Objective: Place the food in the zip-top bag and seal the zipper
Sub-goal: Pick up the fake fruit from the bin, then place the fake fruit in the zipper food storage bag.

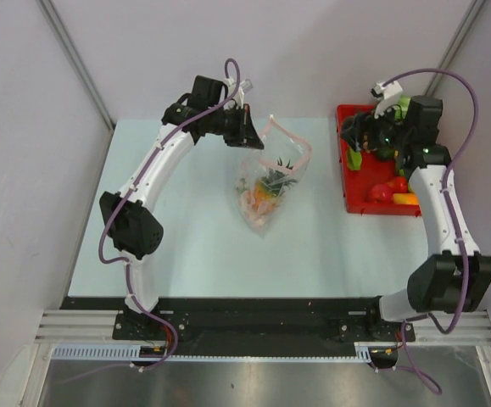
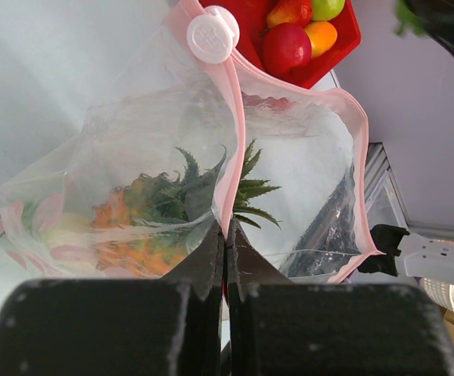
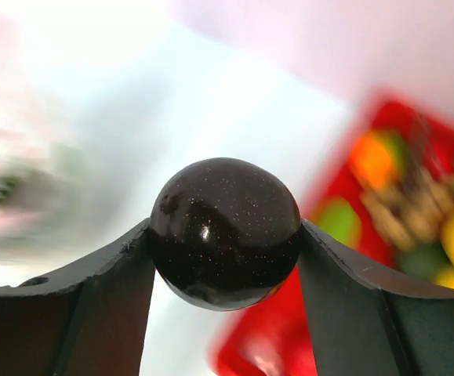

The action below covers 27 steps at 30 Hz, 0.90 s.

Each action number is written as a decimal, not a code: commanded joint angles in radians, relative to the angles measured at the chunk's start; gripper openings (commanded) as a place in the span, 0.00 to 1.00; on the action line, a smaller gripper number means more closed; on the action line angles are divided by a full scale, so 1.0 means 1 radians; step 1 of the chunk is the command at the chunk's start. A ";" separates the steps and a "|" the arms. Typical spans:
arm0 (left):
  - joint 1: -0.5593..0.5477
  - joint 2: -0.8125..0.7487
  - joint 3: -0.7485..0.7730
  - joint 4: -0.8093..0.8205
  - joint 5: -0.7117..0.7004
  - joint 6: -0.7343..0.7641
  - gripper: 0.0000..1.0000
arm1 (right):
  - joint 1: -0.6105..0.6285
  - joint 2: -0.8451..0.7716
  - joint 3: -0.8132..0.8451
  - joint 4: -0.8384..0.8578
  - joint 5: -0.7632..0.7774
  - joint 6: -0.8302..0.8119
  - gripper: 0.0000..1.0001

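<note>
Dark glossy toy fruit (image 3: 225,227): hard, smooth, light, probably slippery. Your right tool (image 3: 225,236) clamps its widest girth, near the red tray (image 1: 354,197). Zip-top bag (image 2: 125,149): limp, crinkly, hanging over mid-worktop (image 1: 186,246). Your left tool (image 2: 225,232) is pinched closed on its zipper (image 2: 229,133).

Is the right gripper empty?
No, the right gripper holds a dark glossy ball between its fingers.

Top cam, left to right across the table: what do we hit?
left gripper, pinching the bag's rim → zip-top bag with food inside → red tray. Right gripper, holding a dark round food piece, hangs over the tray: no slot of its own.
</note>
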 commanded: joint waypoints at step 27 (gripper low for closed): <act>0.024 -0.043 -0.030 0.100 0.179 -0.085 0.00 | 0.497 0.155 0.136 0.202 0.013 0.217 0.99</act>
